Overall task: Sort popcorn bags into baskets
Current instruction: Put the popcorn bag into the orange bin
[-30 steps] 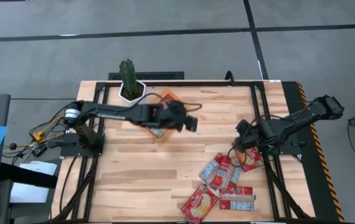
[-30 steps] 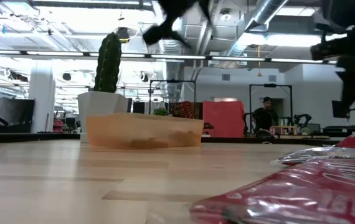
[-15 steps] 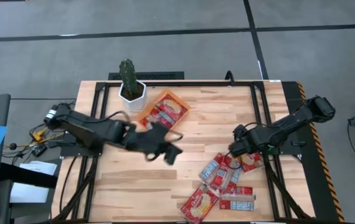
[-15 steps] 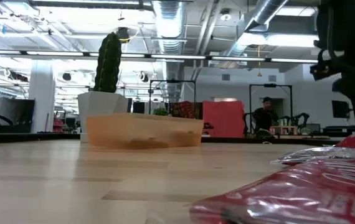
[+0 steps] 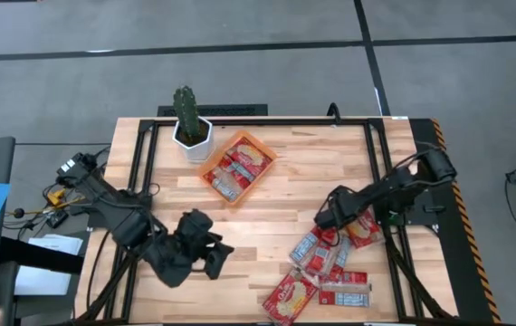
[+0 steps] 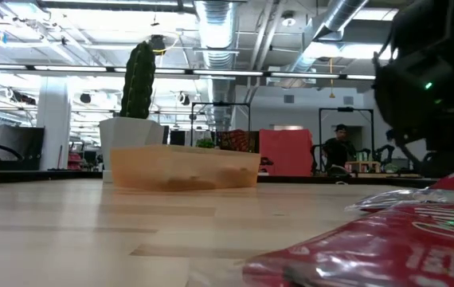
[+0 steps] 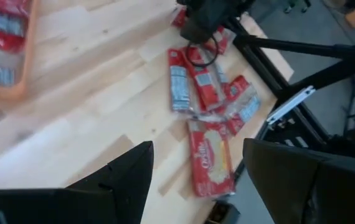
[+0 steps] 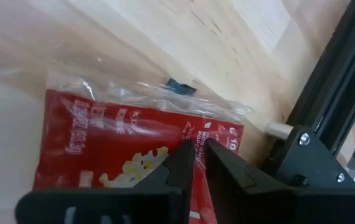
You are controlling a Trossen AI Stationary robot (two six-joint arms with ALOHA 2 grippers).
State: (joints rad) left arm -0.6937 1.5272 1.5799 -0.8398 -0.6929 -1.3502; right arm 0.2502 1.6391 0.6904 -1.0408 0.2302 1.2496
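Several red and silvery popcorn bags (image 5: 317, 249) lie in a loose pile on the table's near right part, also in the left wrist view (image 7: 205, 87) and close up in the low view (image 6: 386, 247). A few more lie flat in the orange tray (image 5: 205, 178) near the far edge. My right gripper (image 5: 326, 217) stands over the pile's far end, fingers shut but for a thin slit (image 8: 197, 146), pointing at one red bag (image 8: 115, 137). My left gripper (image 5: 215, 258) hangs open (image 7: 196, 149) over the near left boards and holds nothing. My right gripper's fingers (image 8: 180, 165) point slanting down at the red bag's clear sealed end (image 8: 218, 127). I cannot tell whether their tips touch it. The bag lies flat on the boards.
A white pot with a green cactus (image 5: 190, 127) stands beside the tray's far left corner (image 6: 138, 80). Black frame rails (image 5: 387, 181) run along the table's right side close to the pile. Bare boards lie between the tray (image 6: 183, 167) and the pile.
My left gripper has swung from above the orange tray across the table's middle toward the near left edge, staying open. My right gripper has moved a little toward the table's left and lower, onto the far end of the pile. The bags have stayed where they lay.
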